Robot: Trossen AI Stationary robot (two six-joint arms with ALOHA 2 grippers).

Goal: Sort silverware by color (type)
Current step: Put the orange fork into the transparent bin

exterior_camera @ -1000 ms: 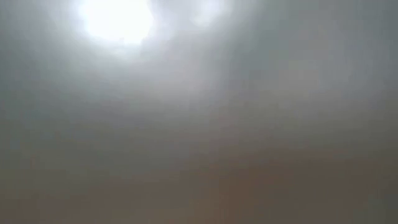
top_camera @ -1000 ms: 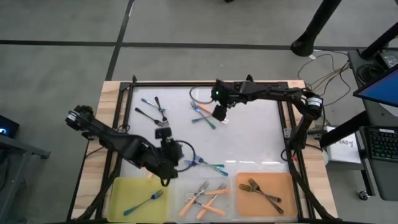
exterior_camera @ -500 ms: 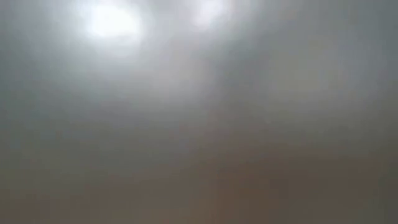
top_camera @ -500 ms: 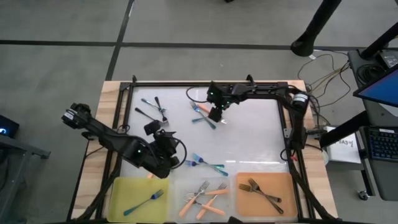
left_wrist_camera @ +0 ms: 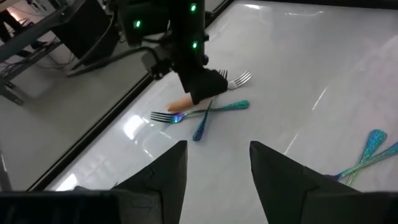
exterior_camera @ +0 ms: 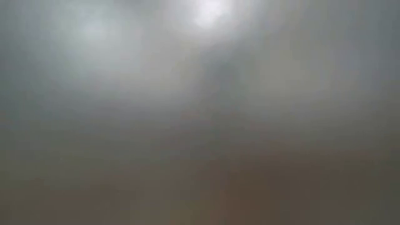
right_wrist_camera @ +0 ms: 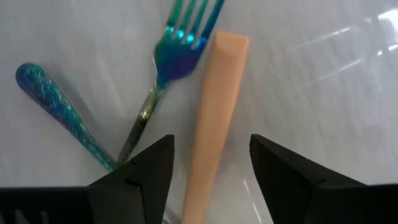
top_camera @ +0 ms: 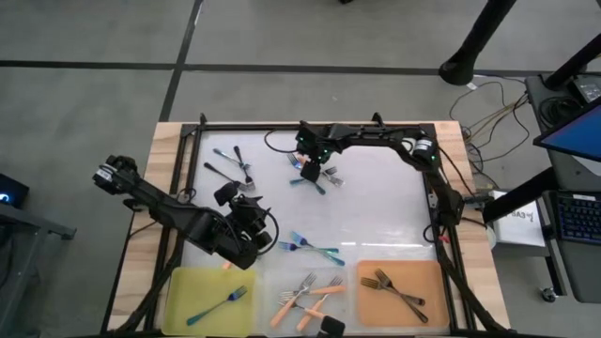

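Right end effector (top_camera: 310, 167) shifted left, straddling orange-handled fork (right_wrist_camera: 214, 118)

White tabletop (top_camera: 376, 202) framed by wood edge. Dark forks (top_camera: 225, 167) and a teal fork seen at far left, crossed teal forks (top_camera: 308, 180) with orange-handled fork (right_wrist_camera: 214, 118) mid-far, teal forks (top_camera: 315, 249) near front. Yellow tray (top_camera: 183, 291), clear tray (top_camera: 346, 282), orange tray (top_camera: 432, 282) placed along front edge

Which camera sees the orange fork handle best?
The right wrist view: the orange fork handle fills the picture between the right tool's open fingers. The left wrist view shows only an orange sliver; the high view, a speck; the low view, nothing.
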